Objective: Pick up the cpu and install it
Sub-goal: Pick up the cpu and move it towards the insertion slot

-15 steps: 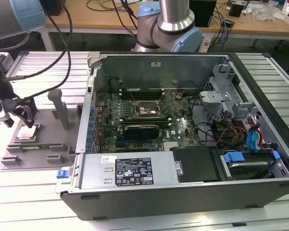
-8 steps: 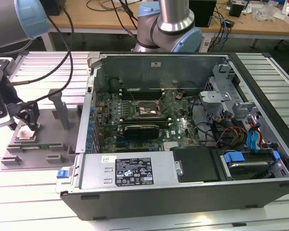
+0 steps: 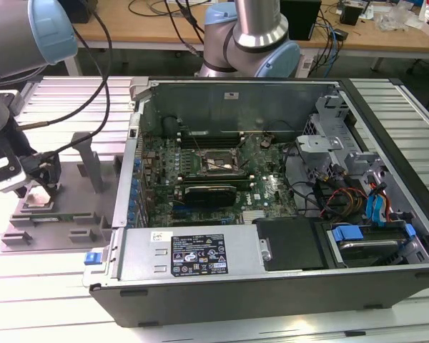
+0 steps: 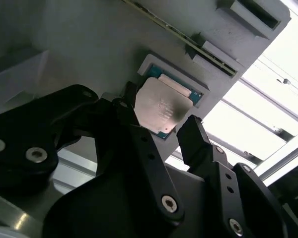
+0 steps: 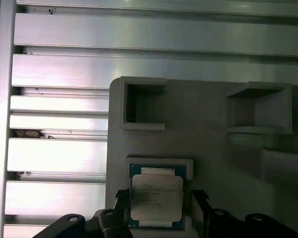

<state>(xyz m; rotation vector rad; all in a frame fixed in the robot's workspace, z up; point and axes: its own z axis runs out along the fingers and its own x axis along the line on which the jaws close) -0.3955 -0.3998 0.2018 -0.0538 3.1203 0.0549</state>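
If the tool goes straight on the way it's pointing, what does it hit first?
Probably the grey holder: the open tool points at the chip seated there, fingers either side, so the tips should land beside it. Depth is unclear.

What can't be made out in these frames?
Second wrist view: the gripper straddles the cpu, jaws apart; one cpu edge is behind a jaw, so contact is unclear.
Exterior view: the gripper covers most of the cpu in its holder.
Exterior view: the socket is too small to show whether its bracket is open.
First wrist view: the picture's edge cuts off the holder.
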